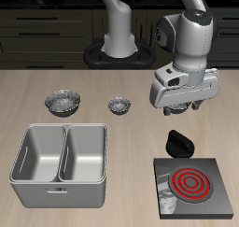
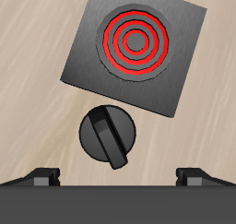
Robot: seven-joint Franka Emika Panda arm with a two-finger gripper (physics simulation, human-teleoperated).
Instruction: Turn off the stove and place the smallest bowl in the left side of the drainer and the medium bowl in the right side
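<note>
The stove (image 1: 211, 201) is a black plate near the table's front edge, and its coil (image 1: 191, 182) glows red. Its black knob (image 1: 177, 142) sits just behind the plate. My gripper (image 1: 182, 113) hovers above the knob, open and holding nothing. In the wrist view the knob (image 2: 109, 138) lies just ahead of the gripper (image 2: 118, 178), whose fingertips (image 2: 41, 177) stand wide apart, with the red-hot stove (image 2: 88, 62) beyond it. The smallest bowl (image 1: 119, 105) and the largest bowl (image 1: 63, 102) rest behind the drainer (image 1: 19, 161). Both of its compartments are empty.
The robot's base (image 1: 119, 51) stands at the table's back behind the bowls. Dark cabinets line the wall beyond it.
</note>
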